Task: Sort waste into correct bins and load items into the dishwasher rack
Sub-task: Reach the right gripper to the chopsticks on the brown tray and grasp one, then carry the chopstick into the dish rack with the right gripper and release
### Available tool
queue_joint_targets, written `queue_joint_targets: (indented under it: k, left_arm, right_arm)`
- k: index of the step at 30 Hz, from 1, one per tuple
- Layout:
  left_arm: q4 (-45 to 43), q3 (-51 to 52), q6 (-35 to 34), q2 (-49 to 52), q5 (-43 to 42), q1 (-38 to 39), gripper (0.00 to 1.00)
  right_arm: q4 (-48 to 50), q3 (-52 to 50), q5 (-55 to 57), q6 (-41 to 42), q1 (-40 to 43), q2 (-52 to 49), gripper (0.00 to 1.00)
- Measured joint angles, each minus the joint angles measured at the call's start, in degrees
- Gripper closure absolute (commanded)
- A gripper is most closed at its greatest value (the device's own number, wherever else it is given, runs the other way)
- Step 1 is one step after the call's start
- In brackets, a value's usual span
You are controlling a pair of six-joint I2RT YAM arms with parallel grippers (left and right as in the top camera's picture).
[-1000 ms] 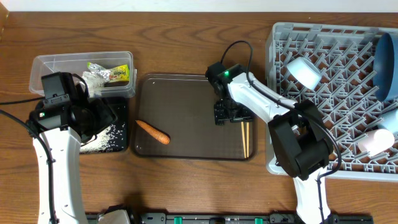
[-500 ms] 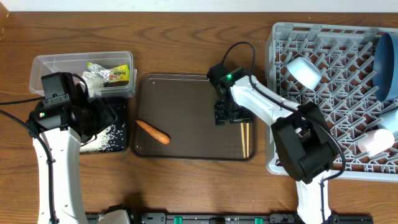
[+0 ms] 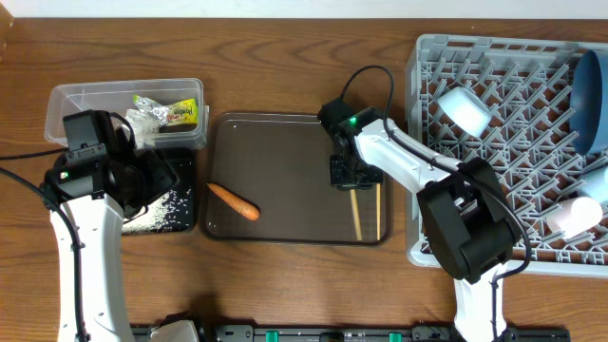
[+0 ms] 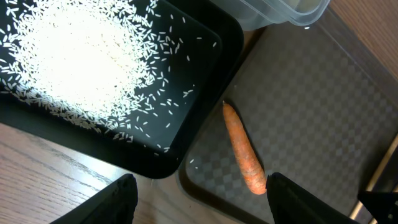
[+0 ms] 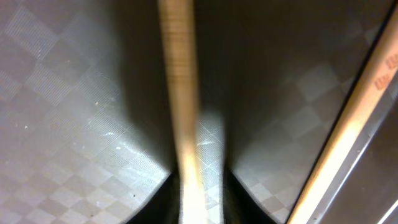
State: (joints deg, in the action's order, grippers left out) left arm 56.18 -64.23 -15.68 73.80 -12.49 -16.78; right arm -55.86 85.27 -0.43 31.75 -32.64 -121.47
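My right gripper [image 5: 198, 198] is closing on a chopstick [image 5: 180, 93], which runs straight out from between my fingers over the brown tray [image 5: 74, 124]. The other chopstick [image 5: 348, 124] lies apart from it, slanting along the tray's right side. All this is at mid-desk, just left of the rack [image 3: 427, 57]. The rack fills the right edge and holds the blue dish [image 3: 594, 95] at its far right corner, a white bowl [image 3: 465, 109] and a pink cup [image 3: 575, 217].

My left gripper [image 4: 200, 186] is spread wide and holds nothing, hanging over the black tray [image 4: 205, 56] by the left edge. Rice [image 4: 68, 56] is scattered in that tray. The carrot [image 4: 244, 152] lies on the brown tray's left side, just beside the black tray. Beyond the black tray, toward the far left corner, the tub [image 3: 66, 100] holds the wrapper [image 3: 182, 112] and paper [image 3: 144, 119].
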Motion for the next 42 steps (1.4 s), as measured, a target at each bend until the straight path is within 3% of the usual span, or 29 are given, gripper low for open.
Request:
queue_joint_targets:
  k: [2, 17, 28, 33, 42]
  left_arm:
    - [0.00, 0.00, 0.00, 0.00, 0.00, 0.00, 0.31]
    - [0.00, 0.00, 0.00, 0.00, 0.00, 0.00, 0.31]
    - [0.00, 0.00, 0.02, 0.00, 0.00, 0.00, 0.31]
    - [0.00, 0.00, 0.02, 0.00, 0.00, 0.00, 0.31]
    - [0.09, 0.00, 0.02, -0.02, 0.00, 0.00, 0.31]
  right_arm:
    - [-0.02, -0.02, 0.28, 0.02, 0.00, 0.02, 0.99]
    - [-2.93, 0.59, -0.02, -2.36, 2.93, 0.83, 0.99]
    - [-10.73, 3.10, 2.64, -10.58, 10.08, 19.50, 0.99]
    - [-13.88, 2.97, 4.26, -12.59, 15.93, 20.68, 0.99]
    - [-9.11, -6.03, 4.87, -15.30, 19.58, 20.59, 0.99]
